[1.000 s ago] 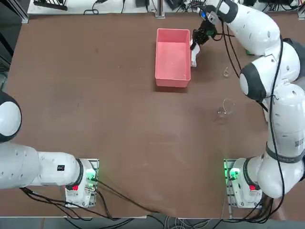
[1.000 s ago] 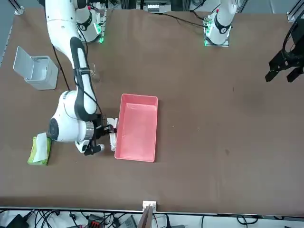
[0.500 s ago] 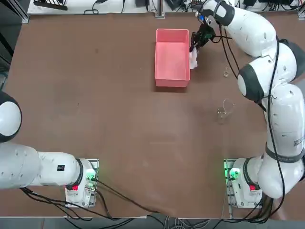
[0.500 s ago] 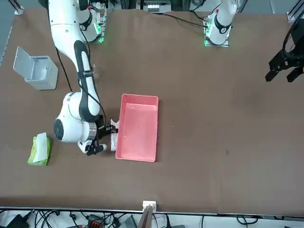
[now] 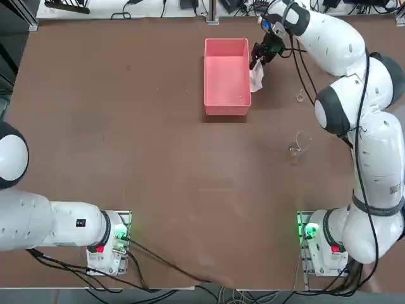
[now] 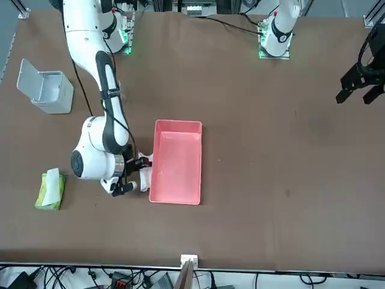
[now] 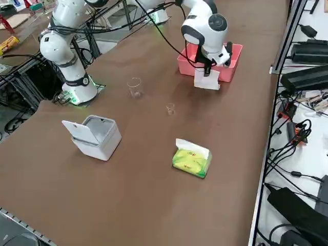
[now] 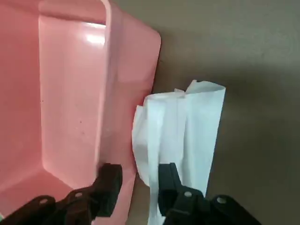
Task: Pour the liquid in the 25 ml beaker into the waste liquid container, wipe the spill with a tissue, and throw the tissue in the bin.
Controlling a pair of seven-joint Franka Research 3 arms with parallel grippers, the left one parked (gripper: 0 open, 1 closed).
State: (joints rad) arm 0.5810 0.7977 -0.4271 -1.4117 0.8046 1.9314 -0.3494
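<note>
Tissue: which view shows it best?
Right wrist view: the tissue fills the middle of the frame, lying beside the tray, at the right gripper. Right side view shows it small; top and front give a sliver.

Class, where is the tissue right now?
In the right side view, the tissue lies on the table against the pink tray, just below the right gripper.

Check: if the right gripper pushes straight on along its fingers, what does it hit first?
Probably the tissue lying against the waste liquid container; the open right gripper straddles that edge, though depth is unclear.
</note>
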